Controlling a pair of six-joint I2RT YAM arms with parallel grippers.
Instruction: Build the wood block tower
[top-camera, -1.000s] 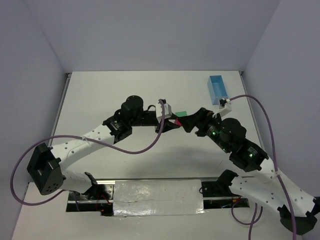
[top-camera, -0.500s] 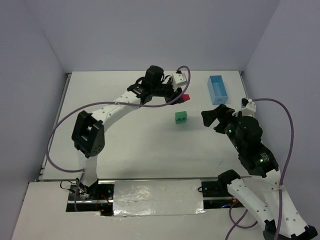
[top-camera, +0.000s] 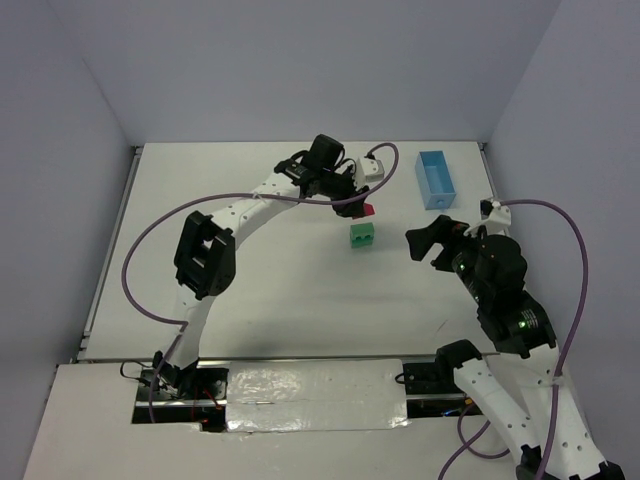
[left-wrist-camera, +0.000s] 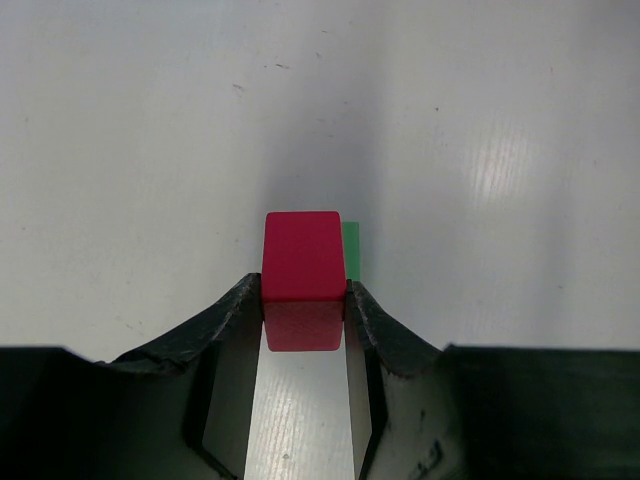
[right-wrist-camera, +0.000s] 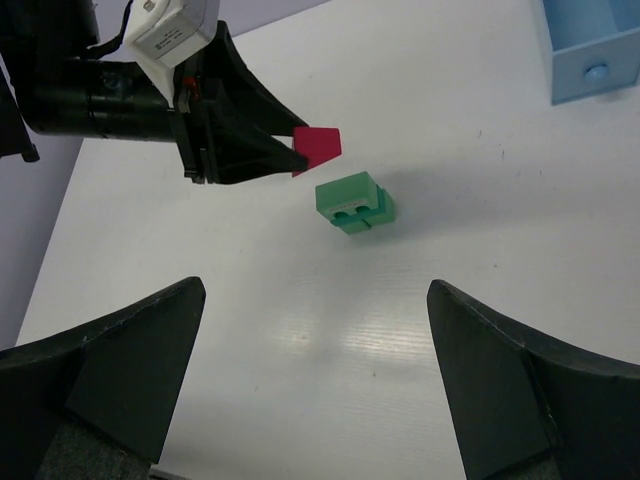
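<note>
Roof piece (top-camera: 368, 208) up off the table (top-camera: 250, 260), right by the block stack (top-camera: 362, 234)!

The left gripper (top-camera: 362, 207) reaches in from the far left and pinches the roof piece between both fingers. From the right wrist view the piece hangs above and just left of the stack, not touching it. In the left wrist view a sliver of the stack peeks out past the piece's right edge. The stack sits mid-table. The tray (top-camera: 421, 180) lies well off to its right, toward the far right corner. The right gripper (top-camera: 430, 243) hovers right of the stack on the tray's near side, fingers spread wide with nothing between them.
</note>
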